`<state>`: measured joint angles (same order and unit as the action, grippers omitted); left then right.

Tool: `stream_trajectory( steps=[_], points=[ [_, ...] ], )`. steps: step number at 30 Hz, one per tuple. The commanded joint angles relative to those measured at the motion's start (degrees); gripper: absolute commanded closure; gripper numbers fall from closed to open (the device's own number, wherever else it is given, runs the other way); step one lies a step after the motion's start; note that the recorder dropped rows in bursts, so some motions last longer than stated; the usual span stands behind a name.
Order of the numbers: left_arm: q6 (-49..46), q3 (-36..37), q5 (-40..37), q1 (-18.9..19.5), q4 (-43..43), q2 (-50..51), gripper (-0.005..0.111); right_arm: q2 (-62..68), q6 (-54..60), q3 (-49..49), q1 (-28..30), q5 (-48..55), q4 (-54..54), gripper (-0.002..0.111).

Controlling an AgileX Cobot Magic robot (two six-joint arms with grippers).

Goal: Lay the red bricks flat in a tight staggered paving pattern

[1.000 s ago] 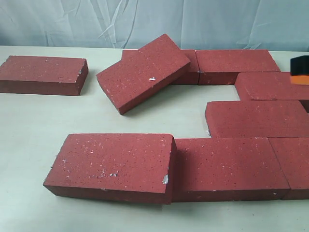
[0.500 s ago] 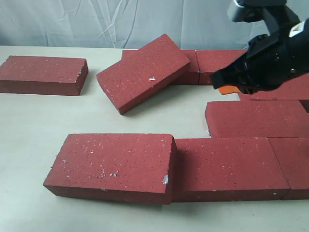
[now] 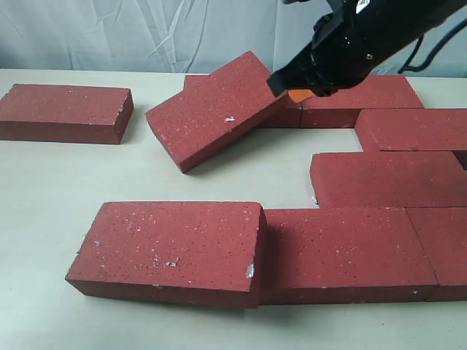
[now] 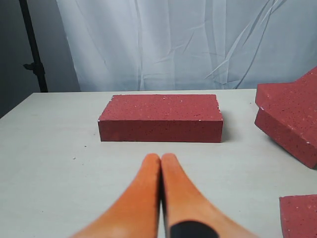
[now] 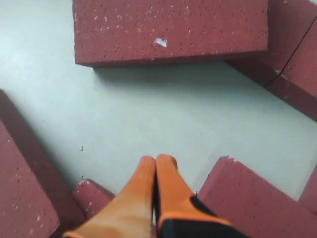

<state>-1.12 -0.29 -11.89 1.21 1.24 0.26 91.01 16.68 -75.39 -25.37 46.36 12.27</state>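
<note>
Several red bricks lie on the pale table (image 3: 44,197). One red brick (image 3: 217,109) is tilted, its far end resting on a back-row brick (image 3: 290,109). A lone brick (image 3: 66,113) lies flat at the far left. The others form rows at the right and front, such as the front left brick (image 3: 171,248) and its neighbour (image 3: 343,251). My right gripper (image 3: 298,94) is shut and empty, hovering by the tilted brick's raised end; its wrist view shows it (image 5: 157,161) over bare table facing that brick (image 5: 171,29). My left gripper (image 4: 161,158) is shut and empty, facing the lone brick (image 4: 161,118).
A white cloth backdrop (image 3: 146,33) hangs behind the table. A gap of bare table (image 3: 277,175) lies between the tilted brick, the middle right brick (image 3: 390,179) and the front row. A dark stand (image 4: 32,49) rises at the table's far side in the left wrist view.
My right arm has swung in from the right edge, moving left and slightly down across the bricks to the tilted brick's raised end. No brick has moved.
</note>
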Motion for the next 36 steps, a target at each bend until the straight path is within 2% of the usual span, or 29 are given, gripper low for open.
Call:
stream_trajectory(
  steps=[1, 7, 12, 24, 30, 36],
  points=[
    [0.5, 0.3, 0.7, -0.1, -0.1, -0.3, 0.107, 2.5, 0.2, -3.2, -0.1, -5.7, -1.2, 0.109],
    [0.5, 0.3, 0.7, -0.1, -0.1, -0.3, 0.107, 2.9, 0.2, -3.2, 0.0, -14.5, -1.2, 0.109],
    [0.5, 0.3, 0.7, -0.1, -0.1, -0.3, 0.107, 3.0, 0.2, -3.2, 0.0, -15.7, -1.3, 0.109],
    [0.5, 0.3, 0.7, -0.1, -0.1, -0.3, 0.107, 8.4, 0.1, -3.8, 0.0, -13.4, -1.3, 0.109],
    [0.5, 0.3, 0.7, -0.1, -0.1, -0.3, 0.107, 13.1, -0.2, -11.2, 0.0, -2.5, -1.3, 0.109],
    [0.5, 0.3, 0.7, -0.1, -0.1, -0.3, 0.107, 13.9, -0.2, -12.4, 0.2, -1.5, -1.6, 0.109]
  ],
)
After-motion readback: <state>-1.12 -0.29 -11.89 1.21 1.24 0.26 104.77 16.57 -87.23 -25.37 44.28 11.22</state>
